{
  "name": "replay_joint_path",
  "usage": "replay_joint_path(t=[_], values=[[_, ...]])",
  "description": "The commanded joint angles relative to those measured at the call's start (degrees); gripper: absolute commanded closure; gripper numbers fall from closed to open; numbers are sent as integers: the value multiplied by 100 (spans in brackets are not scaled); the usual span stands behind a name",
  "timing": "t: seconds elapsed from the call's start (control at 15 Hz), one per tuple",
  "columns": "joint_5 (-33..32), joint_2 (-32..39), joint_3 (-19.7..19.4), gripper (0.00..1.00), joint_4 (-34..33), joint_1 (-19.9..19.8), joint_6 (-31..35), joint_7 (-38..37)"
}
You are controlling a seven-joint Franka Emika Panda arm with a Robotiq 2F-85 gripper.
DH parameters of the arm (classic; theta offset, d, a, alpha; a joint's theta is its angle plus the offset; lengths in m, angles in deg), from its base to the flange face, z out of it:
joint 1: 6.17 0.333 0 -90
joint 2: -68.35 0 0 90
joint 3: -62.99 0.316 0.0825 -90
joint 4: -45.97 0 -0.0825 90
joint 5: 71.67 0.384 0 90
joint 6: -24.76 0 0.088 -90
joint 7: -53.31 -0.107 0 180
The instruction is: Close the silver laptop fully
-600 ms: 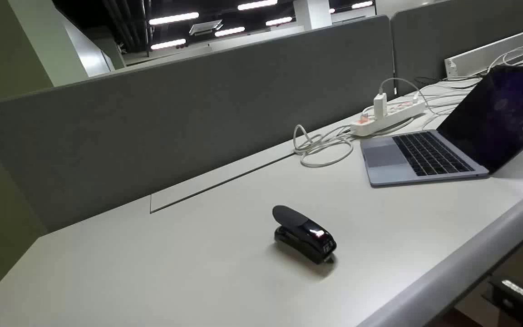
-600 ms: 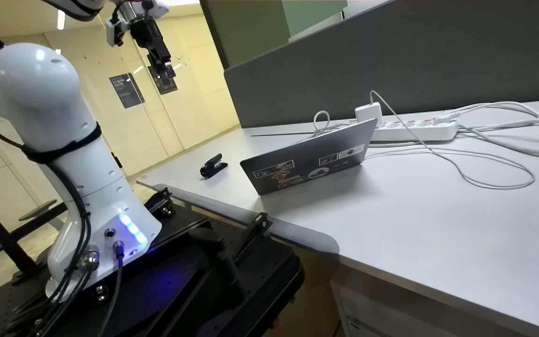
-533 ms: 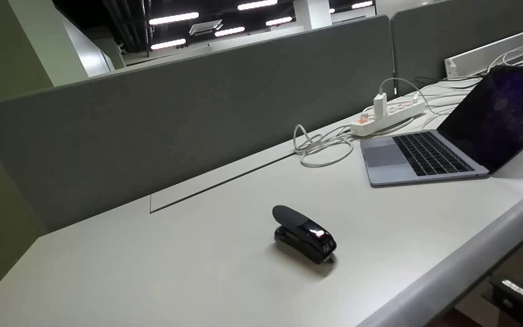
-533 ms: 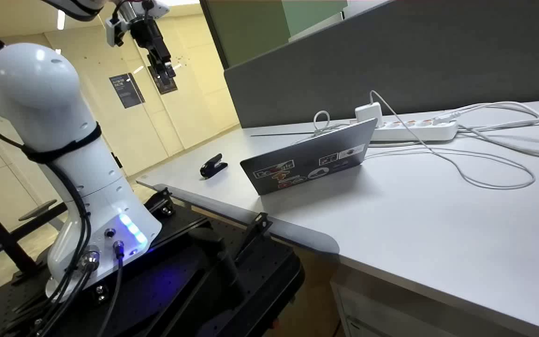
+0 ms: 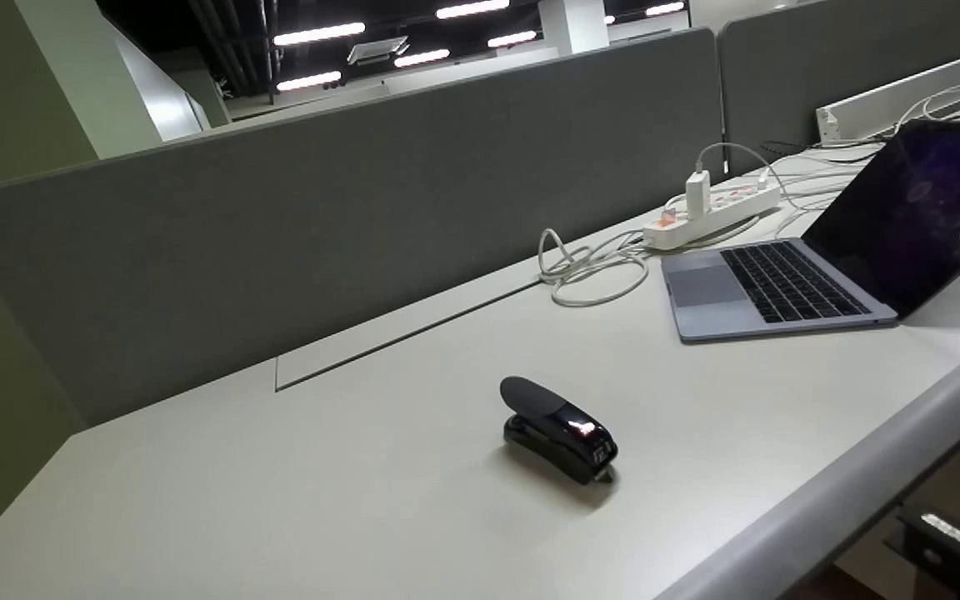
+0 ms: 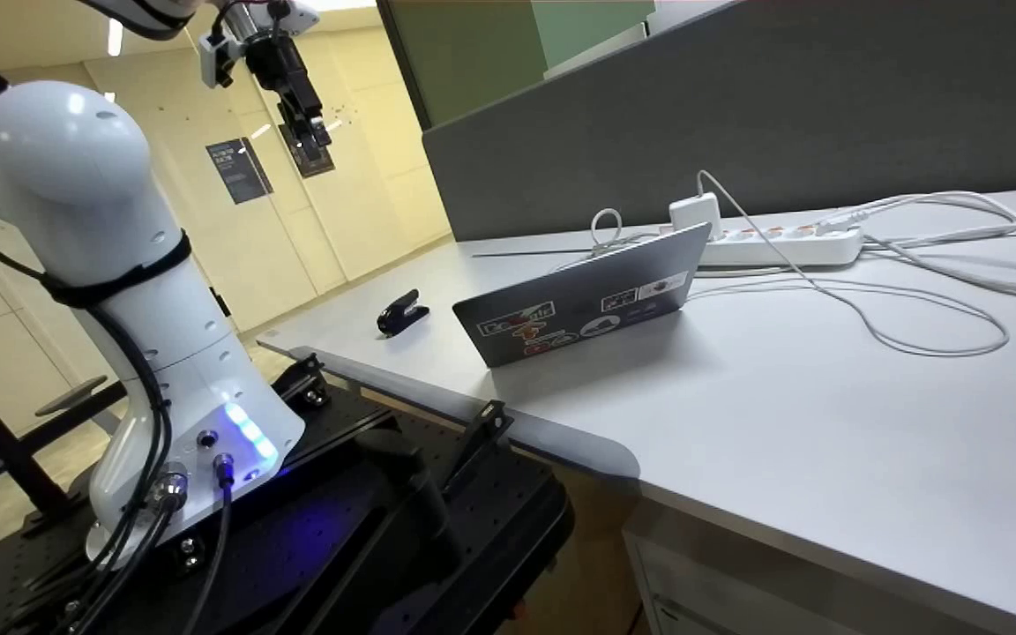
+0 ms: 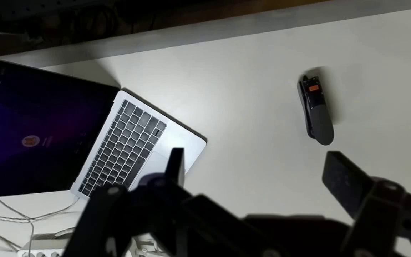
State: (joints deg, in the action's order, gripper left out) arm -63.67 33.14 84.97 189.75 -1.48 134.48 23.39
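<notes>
The silver laptop stands wide open on the desk, its dark screen tilted back and its keyboard uncovered. It shows in an exterior view (image 5: 797, 283), and its stickered lid back shows in an exterior view (image 6: 587, 295). In the wrist view the laptop (image 7: 130, 142) lies at the left, the screen far left. My gripper (image 7: 255, 153) is open and empty, its two fingers wide apart with bare desk seen between them. One finger overlaps the laptop's palm rest in that view. In an exterior view the gripper (image 6: 314, 132) hangs high above the desk, well apart from the laptop.
A black stapler-like object (image 5: 559, 429) lies on the desk to one side of the laptop; the wrist view shows it too (image 7: 316, 107). A white power strip (image 6: 781, 245) and loose cables (image 5: 588, 271) lie behind the laptop. A grey partition (image 5: 363, 225) borders the desk.
</notes>
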Motion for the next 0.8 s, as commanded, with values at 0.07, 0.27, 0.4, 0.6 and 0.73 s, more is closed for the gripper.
replay_joint_path(t=[0.07,0.27,0.4,0.6,0.73], values=[[-66,27,-98,0,-7,112,-2,-56],[-188,-203,-42,0,204,126,124,-156],[-215,-424,-74,0,446,154,207,-156],[-152,-901,-169,0,996,155,383,-176],[-183,-1299,-274,0,1502,63,513,-193]])
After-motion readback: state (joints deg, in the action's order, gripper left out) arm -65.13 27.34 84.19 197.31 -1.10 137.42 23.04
